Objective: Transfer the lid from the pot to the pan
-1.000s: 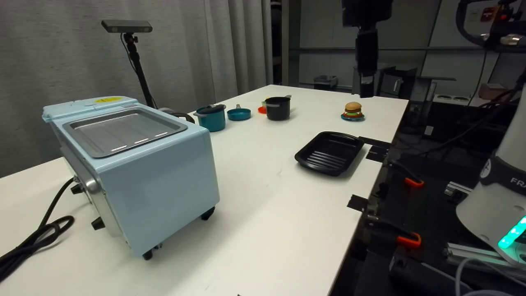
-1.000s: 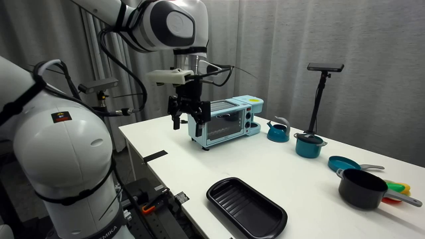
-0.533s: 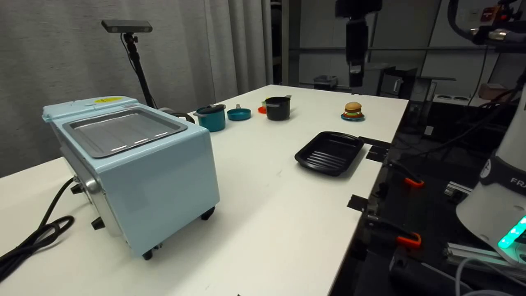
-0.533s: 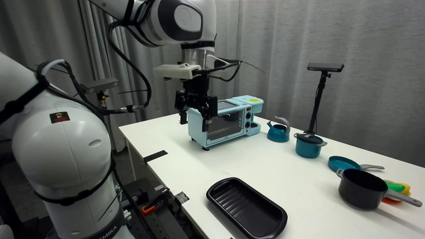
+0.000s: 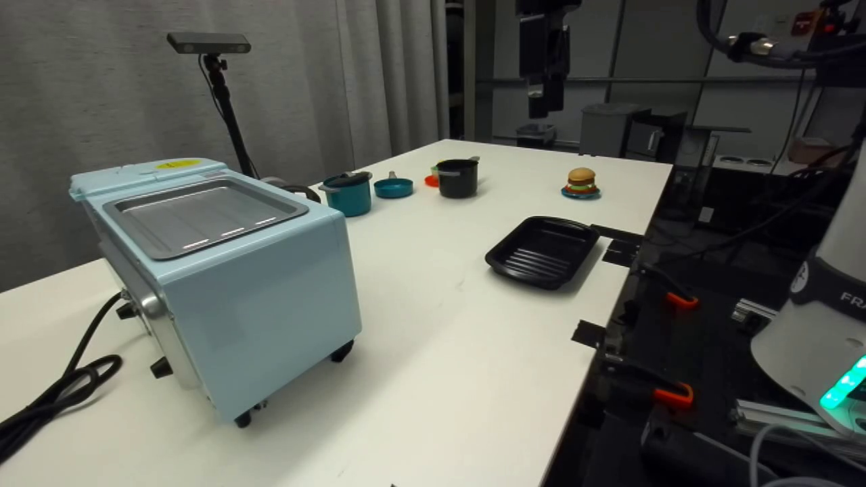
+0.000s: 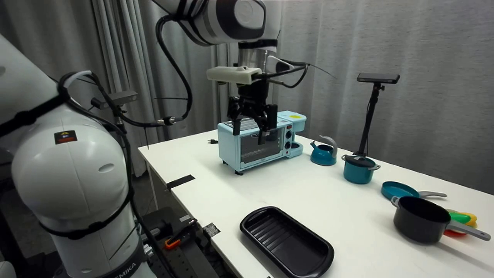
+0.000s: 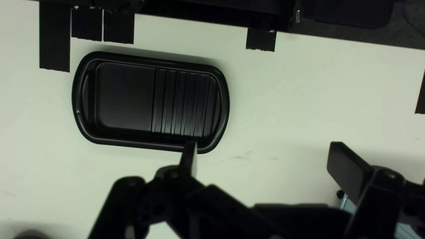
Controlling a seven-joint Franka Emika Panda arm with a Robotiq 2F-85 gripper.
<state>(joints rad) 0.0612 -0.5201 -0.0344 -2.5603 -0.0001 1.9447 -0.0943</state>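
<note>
White table (image 6: pixel 301 193) beneath gripper (image 6: pixel 249 136); gripper spread wide, nothing held. Lid (image 6: pixel 359 160) seated on pot (image 6: pixel 357 173), well apart from gripper; approach presumed. Next, lid to be reached and pinched.

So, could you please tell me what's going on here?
A robot arm has its jaws wide open above the table, with nothing between them. It is meant to move the lid from the teal pot to the pan. That isn't done yet: the lid sits on the teal pot, and the pan, close by, has no lid on it.
</note>
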